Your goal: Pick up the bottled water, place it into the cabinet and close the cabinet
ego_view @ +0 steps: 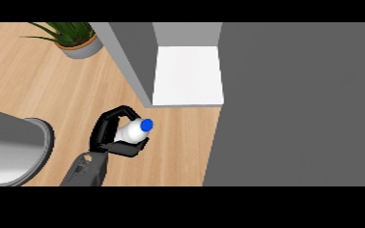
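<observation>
The water bottle (133, 131), white with a blue cap (146, 124), is in my left hand (105, 134) over the wooden counter (50, 87). The fingers curl over its far side and the thumb wraps under it, so the hand is shut on it. The bottle tilts with its cap toward the upper right. The cabinet stands open just beyond, its white inner shelf (189, 75) up and to the right of the bottle. A grey side wall (132, 58) borders the shelf on the left. My right hand does not show.
A wide dark grey panel (292, 106) fills the right side of the view, next to the shelf. A potted plant (73, 38) stands at the far left. A rounded grey object (25, 147) sits at the lower left edge.
</observation>
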Tool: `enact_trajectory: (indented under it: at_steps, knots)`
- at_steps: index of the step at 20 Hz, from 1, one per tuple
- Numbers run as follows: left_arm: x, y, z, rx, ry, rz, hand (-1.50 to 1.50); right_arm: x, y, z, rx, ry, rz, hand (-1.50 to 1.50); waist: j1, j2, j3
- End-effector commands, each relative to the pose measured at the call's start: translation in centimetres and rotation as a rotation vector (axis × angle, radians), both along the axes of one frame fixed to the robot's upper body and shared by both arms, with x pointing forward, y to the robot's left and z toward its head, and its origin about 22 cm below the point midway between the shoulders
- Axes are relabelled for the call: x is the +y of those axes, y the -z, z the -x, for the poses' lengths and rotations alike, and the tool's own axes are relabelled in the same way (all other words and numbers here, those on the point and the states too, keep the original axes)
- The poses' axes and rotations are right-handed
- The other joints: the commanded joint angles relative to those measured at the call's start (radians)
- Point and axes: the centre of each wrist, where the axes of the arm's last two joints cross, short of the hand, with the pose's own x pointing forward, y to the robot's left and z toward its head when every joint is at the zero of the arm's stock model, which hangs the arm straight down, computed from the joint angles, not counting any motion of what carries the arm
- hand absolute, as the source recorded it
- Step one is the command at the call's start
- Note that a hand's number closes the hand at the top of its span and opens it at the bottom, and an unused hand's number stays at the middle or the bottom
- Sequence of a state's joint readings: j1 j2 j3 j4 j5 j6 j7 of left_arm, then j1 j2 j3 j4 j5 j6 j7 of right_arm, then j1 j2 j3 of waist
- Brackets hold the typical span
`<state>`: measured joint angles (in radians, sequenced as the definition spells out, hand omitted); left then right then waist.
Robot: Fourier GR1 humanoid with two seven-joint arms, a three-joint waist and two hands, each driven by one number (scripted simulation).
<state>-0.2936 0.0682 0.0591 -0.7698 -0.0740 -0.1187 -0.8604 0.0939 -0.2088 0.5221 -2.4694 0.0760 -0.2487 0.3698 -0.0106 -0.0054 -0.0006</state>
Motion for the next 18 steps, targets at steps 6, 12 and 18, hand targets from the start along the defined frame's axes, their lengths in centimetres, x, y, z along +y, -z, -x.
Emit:
enact_trajectory:
  at_steps: [6, 12, 18]
  knots:
    - [-6.4, -1.8, -0.2, 0.010, -0.081, 0.157, 1.50, -0.3, -0.5, 1.7, -0.041, 0.022, 0.043, -1.50, 0.000, 0.002, 0.000]
    - [-9.4, -6.7, -1.4, 0.024, -0.047, 0.208, 1.50, 0.4, -1.1, 2.5, -0.033, 0.023, 0.002, -1.50, 0.005, 0.001, 0.000]
    - [-12.9, -9.9, -3.4, 0.031, -0.050, 0.209, 1.50, -0.7, -1.5, 2.5, -0.026, 0.035, 0.002, -1.50, -0.002, 0.005, 0.000]
